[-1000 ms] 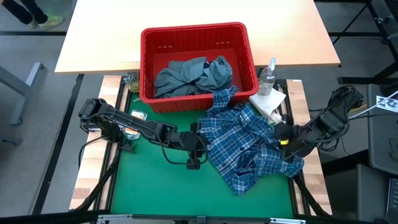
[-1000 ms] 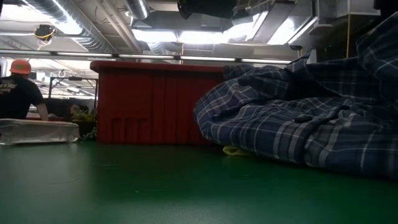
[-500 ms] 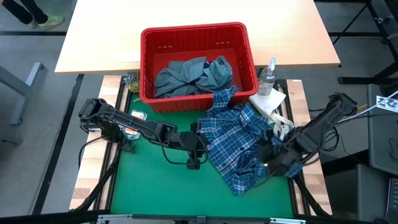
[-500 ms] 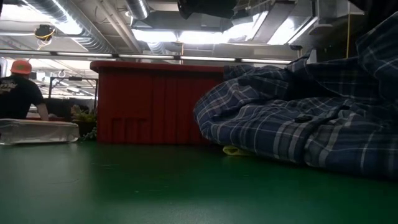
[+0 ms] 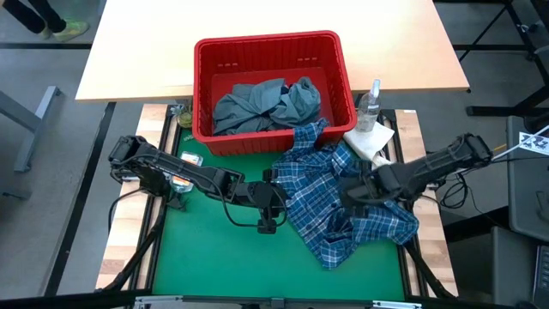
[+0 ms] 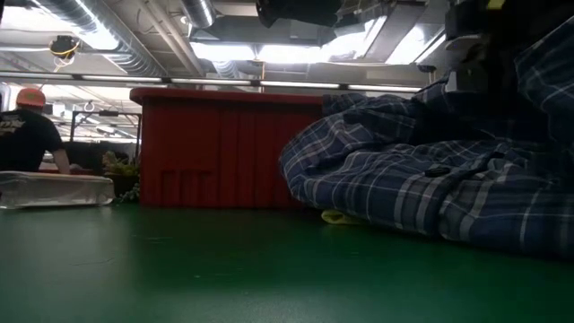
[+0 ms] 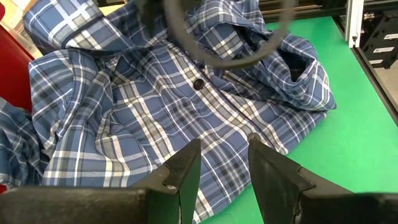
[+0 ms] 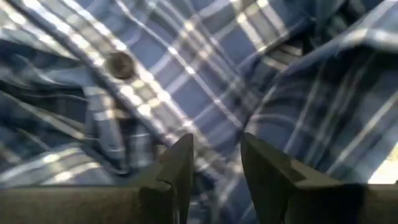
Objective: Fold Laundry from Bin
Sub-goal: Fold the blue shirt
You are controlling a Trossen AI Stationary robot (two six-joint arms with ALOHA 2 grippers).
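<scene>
Industrial lab or workshop: exposed ceiling ducts (image 6: 108, 36), strip lighting, a green-matted test bench (image 5: 214, 253), bare concrete floor.

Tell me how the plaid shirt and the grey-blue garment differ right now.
The plaid shirt lies spread on the green mat, one edge draped against the red bin; the grey-blue garment sits bunched inside the bin. The shirt is checked blue and white, the garment plain. Both are crumpled and unfolded.

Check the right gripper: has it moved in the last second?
Yes. In the high view the right gripper has swung from the plaid shirt's right edge inward over its middle, toward the left gripper; the red bin stays put.
</scene>
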